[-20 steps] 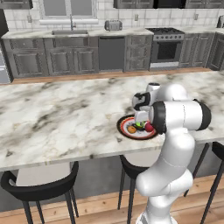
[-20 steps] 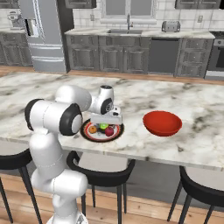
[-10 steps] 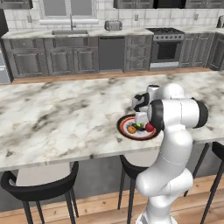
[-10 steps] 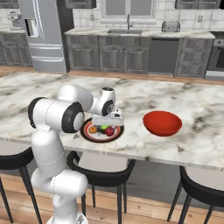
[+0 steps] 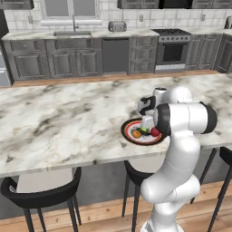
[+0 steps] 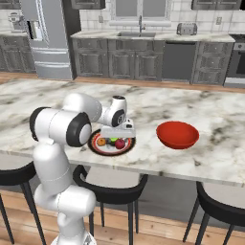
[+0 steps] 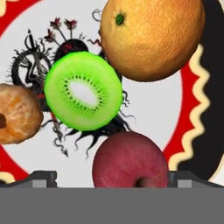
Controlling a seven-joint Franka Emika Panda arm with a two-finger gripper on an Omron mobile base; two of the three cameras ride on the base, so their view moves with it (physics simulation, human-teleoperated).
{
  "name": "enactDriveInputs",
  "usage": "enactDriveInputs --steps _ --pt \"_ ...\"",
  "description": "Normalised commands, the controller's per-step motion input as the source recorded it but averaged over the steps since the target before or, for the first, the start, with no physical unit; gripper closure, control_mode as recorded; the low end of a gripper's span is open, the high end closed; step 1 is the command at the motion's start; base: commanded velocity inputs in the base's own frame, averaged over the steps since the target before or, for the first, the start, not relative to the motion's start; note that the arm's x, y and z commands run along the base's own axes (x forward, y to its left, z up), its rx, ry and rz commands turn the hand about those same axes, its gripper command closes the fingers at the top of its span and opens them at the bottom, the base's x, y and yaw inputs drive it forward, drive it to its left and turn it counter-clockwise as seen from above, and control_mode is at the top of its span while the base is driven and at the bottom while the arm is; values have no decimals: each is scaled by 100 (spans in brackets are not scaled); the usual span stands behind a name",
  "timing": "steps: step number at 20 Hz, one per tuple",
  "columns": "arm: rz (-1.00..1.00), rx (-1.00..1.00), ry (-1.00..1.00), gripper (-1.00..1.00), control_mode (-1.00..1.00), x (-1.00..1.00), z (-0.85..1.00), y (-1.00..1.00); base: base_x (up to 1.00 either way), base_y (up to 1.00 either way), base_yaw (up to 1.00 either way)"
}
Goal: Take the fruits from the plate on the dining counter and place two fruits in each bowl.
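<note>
The plate (image 5: 127,128) (image 6: 94,145) (image 7: 192,87) lies on the dining counter (image 5: 54,122) (image 6: 210,153), with the fruits on it. In the hand view they are a big orange one (image 7: 151,37), a green cut one (image 7: 83,90), a smaller orange one (image 7: 15,113) and a dark red one (image 7: 130,159). My gripper (image 5: 147,122) (image 6: 117,134) (image 7: 114,178) hangs open just above the plate. Its fingertips (image 7: 41,177) stand wide on either side of the dark red fruit, holding nothing. A glossy red bowl (image 6: 177,134) sits on the counter to the right of the plate.
Dark bar stools (image 5: 43,192) (image 6: 112,184) stand under the counter's near edge. Grey cabinets with a sink (image 5: 72,34) and a stove (image 5: 174,47) line the far wall, beyond a strip of wooden floor.
The hand has sunk slightly toward the plate. The jaws stay open and the fruits have not moved.
</note>
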Motion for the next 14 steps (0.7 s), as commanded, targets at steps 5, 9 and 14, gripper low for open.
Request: enactDriveInputs --steps 5,9,14 --pt "7 1 0 -100 -100 -14 0 0 0 0 0" --pt "4 0 -4 -100 -100 -9 0 0 0 0 0" --pt "2 0 -3 -100 -100 0 -1 0 0 0 0"
